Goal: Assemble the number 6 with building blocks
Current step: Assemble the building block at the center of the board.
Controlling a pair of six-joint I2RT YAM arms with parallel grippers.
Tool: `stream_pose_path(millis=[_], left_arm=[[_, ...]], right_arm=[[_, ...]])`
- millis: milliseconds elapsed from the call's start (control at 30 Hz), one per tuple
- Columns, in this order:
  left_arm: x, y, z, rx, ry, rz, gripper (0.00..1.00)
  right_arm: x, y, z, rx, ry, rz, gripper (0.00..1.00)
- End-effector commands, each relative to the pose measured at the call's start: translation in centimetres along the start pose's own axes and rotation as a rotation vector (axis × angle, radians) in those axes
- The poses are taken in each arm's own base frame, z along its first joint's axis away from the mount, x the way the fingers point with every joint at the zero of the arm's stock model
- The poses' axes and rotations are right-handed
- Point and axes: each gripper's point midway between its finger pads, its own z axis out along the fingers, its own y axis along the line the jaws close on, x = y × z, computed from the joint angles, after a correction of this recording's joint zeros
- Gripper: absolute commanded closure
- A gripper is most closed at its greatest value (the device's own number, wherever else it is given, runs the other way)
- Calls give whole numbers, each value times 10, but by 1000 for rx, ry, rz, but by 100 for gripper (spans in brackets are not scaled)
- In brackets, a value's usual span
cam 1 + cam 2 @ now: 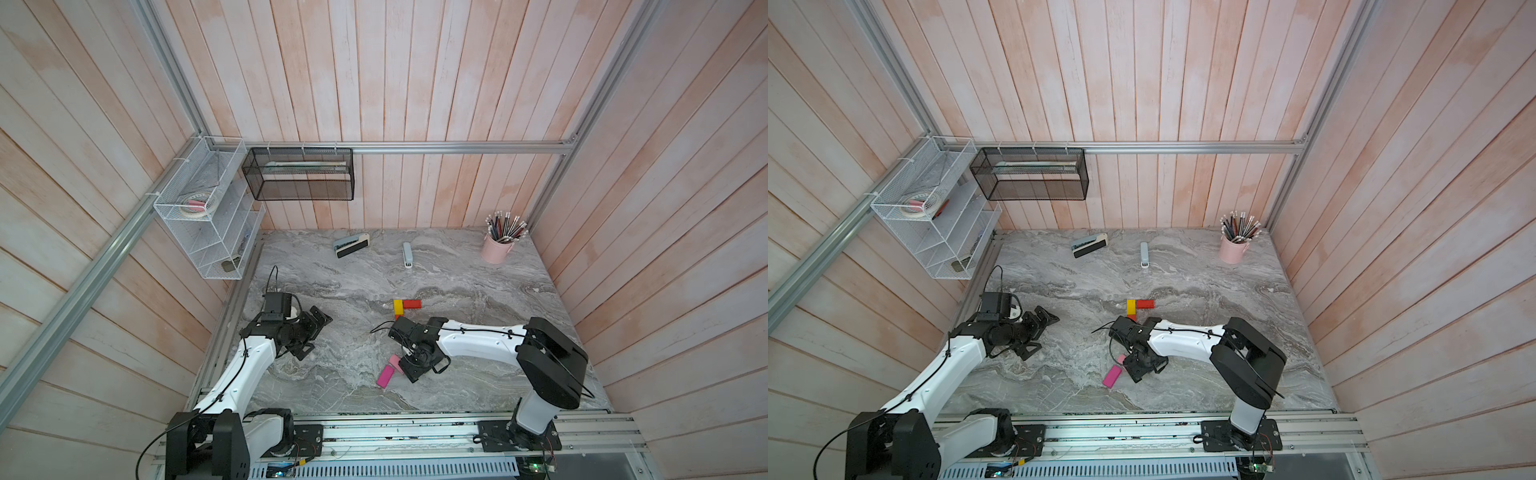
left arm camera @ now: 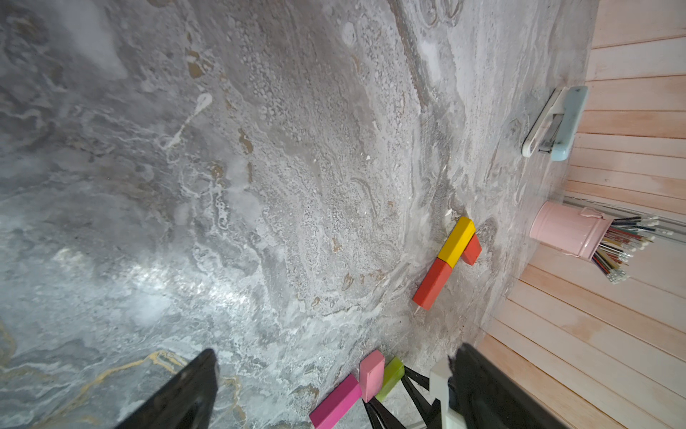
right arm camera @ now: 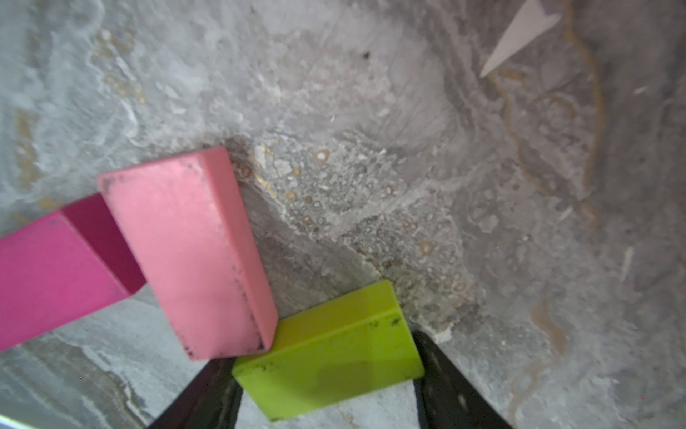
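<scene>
The right pincer (image 3: 321, 351) is down at the bench (image 1: 478, 299). Its two black fingers (image 3: 445, 382) straddle the lime green brick (image 3: 330, 353), one on each side. The fingers stand about half-wide and close against the brick, but it cannot be told whether they actually press on it. The green brick lies flat. One of its corners touches the end of the light pink brick (image 3: 193, 256), which lies just beyond the fingertips. The magenta brick (image 3: 52, 278) butts its end against the pink one's long side, farther out from the pincer. In both top views the wrist hides the green brick, and only the pink and magenta ones show beside it.

Farther back on the bench lies the yellow brick (image 1: 398, 306). A red brick (image 1: 412, 304) sits at a right angle against its far end, and a second red brick (image 2: 432, 284) lies end to end with it on the near side. The left pincer (image 1: 321, 333) hangs over bare bench, jaws wide, holding nothing.
</scene>
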Motion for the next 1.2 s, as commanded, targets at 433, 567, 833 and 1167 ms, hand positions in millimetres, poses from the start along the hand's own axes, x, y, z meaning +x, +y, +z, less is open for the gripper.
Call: stream_pose_path(millis=[433,567,833,1167], left_arm=[[-3,-2,-1,1,-20,11,0],[-3,-3,-2,1,-20,12,0],[-2,-2,-5,-4,-24,21,0],[-3,-6,-6,3,-25,31,0]], right_arm=[[-14,-44,-16,-35,17,409,31],[-14,-50,-4,2,60,459,31],[-21,-50,4,-6,62,508,28],[-22,-53,-10,-2,13,415,12]])
